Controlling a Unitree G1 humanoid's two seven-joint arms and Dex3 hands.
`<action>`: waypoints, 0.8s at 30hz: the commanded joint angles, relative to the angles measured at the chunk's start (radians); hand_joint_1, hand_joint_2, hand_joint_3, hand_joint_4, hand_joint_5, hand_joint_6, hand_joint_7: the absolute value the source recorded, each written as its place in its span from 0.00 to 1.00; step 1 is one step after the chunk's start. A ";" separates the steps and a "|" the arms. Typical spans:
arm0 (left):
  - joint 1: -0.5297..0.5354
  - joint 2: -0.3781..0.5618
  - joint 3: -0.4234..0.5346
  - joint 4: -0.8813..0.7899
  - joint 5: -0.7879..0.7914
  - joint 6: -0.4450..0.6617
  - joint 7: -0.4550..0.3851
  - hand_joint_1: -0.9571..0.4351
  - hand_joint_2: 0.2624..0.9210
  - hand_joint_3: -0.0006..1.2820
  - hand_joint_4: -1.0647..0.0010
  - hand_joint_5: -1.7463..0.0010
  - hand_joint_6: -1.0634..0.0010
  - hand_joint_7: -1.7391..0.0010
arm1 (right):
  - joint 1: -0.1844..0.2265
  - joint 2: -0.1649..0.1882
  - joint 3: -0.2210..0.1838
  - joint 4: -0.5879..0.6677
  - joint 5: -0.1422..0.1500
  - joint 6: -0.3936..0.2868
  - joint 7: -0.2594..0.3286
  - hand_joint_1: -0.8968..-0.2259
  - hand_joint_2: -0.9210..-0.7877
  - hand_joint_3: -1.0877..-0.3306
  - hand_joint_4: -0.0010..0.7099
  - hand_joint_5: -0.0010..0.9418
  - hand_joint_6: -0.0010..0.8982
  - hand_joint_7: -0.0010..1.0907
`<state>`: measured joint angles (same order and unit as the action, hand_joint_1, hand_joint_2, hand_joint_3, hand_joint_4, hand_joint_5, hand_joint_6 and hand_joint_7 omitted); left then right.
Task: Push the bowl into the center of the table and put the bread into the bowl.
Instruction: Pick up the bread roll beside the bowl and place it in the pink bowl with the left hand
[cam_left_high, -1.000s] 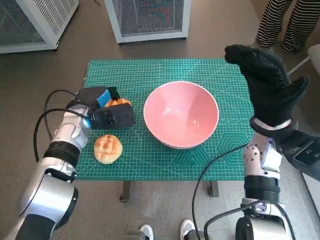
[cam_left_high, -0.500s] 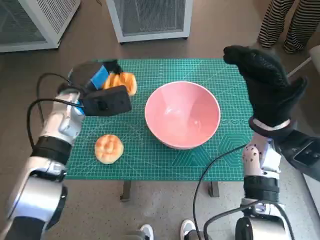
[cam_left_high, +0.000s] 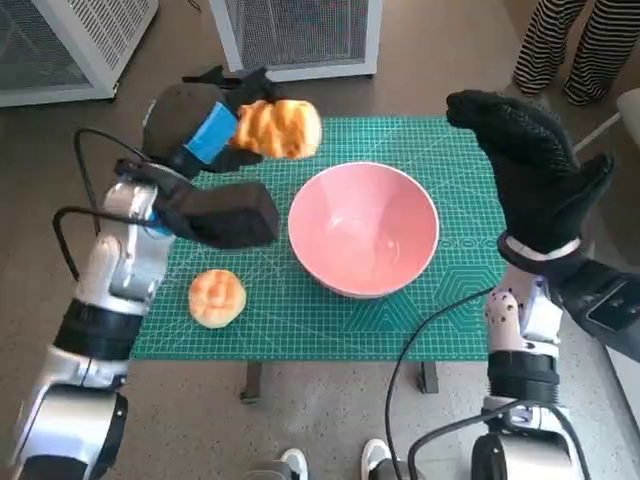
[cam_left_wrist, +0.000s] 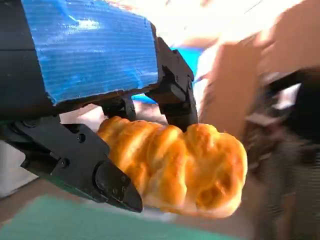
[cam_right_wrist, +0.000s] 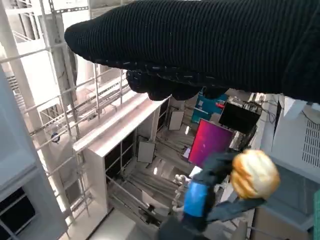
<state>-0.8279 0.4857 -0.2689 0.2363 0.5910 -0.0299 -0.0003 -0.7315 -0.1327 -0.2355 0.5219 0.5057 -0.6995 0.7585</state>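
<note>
A: From the head view, where was the bread?

B: A twisted golden bread was up in the air, held in the fingers of the left hand, above the far left part of the green mat and just beside the far left rim of the pink bowl. The bowl sat near the middle of the mat. A second, round bun lay on the mat near its front left edge, well apart from the hand.

A: And the right hand?

B: The right hand was raised over the mat's right edge, held nothing, and its gloved fingers lay together, bent forward.

A: What did the left wrist view add?

B: The bread filled the middle, clamped between black fingers on one side and another finger behind it, under the blue-taped back of the left hand.

A: The right wrist view?

B: The glove ran as a dark band with nothing in it. Farther off, the left hand showed small, holding the bread.
</note>
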 joint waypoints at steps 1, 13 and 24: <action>0.027 -0.032 -0.035 -0.081 -0.005 -0.066 -0.045 0.69 0.98 0.01 0.24 0.44 0.35 0.34 | 0.022 0.003 0.006 -0.007 -0.010 0.006 -0.005 0.45 0.00 0.59 0.34 0.00 0.09 0.46; -0.030 -0.104 -0.099 0.080 -0.008 -0.203 -0.124 0.69 1.00 0.02 0.27 0.38 0.40 0.34 | 0.036 -0.001 0.010 -0.026 -0.016 0.010 -0.016 0.44 0.00 0.59 0.34 0.00 0.08 0.46; -0.056 -0.148 -0.113 0.256 -0.008 -0.268 -0.127 0.69 1.00 0.04 0.32 0.34 0.40 0.35 | 0.052 -0.013 0.009 -0.045 -0.023 0.012 -0.026 0.46 0.00 0.59 0.33 0.00 0.08 0.46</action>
<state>-0.8611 0.3450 -0.3809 0.4642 0.5892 -0.2823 -0.1218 -0.7069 -0.1366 -0.2281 0.4756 0.5016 -0.6986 0.7401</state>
